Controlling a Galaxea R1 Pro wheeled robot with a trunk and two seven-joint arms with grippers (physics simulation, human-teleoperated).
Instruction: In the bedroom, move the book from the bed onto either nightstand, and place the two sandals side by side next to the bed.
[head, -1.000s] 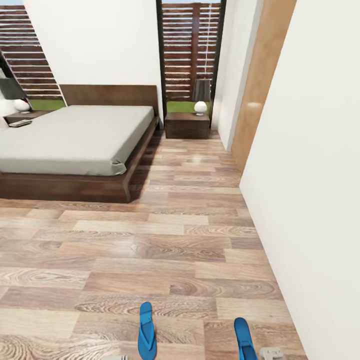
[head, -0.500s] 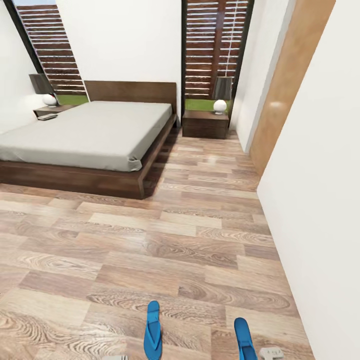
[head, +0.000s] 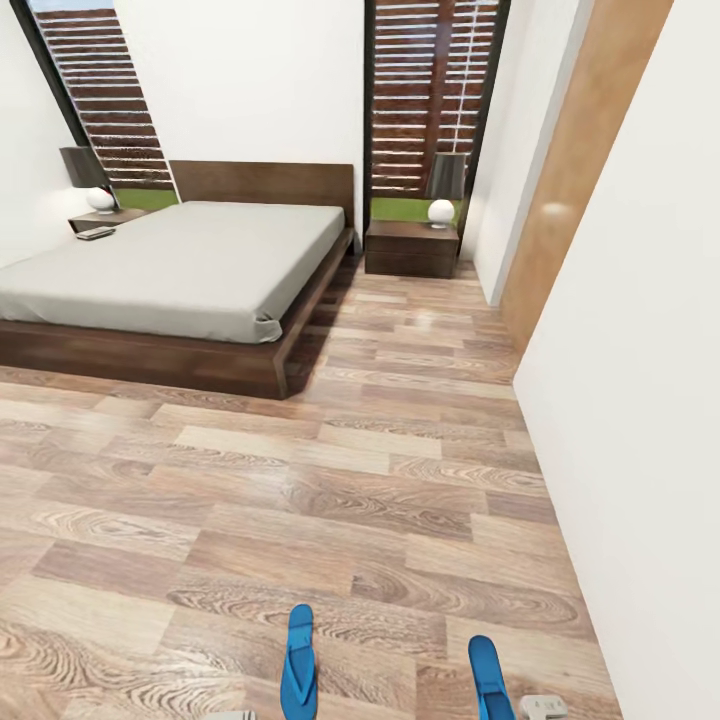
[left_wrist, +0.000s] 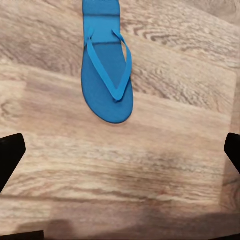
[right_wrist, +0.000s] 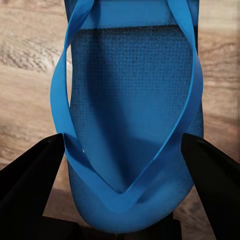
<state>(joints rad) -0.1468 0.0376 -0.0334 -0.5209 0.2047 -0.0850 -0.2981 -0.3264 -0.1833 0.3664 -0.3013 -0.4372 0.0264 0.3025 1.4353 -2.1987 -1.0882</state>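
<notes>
Two bright blue sandals show at the head view's lower edge. The left sandal (head: 298, 668) (left_wrist: 106, 70) lies flat on the wood floor, apart from my left gripper (head: 230, 715) (left_wrist: 120, 150), whose fingers stand wide open. The right sandal (head: 490, 680) (right_wrist: 130, 115) sits between the fingers (right_wrist: 30, 175) of my right gripper (head: 543, 706) (right_wrist: 122, 160), which is shut on it. The bed (head: 190, 260) stands far ahead at left with a bare mattress. One nightstand (head: 412, 248) is to the right of the bed, the other nightstand (head: 112, 216) at its far side. A small flat item (head: 95, 233), likely the book, lies there.
A white wall (head: 630, 350) and a light wooden door (head: 560, 180) run close along my right. A lamp (head: 442, 190) stands on the right nightstand, another lamp (head: 90, 180) on the far one. Wood floor (head: 330, 460) stretches between me and the bed.
The head view swung left a second ago, shifting the bed and nightstands rightwards in the picture. The right sandal kept its place beside my right gripper. Since half a second ago almost nothing differs.
</notes>
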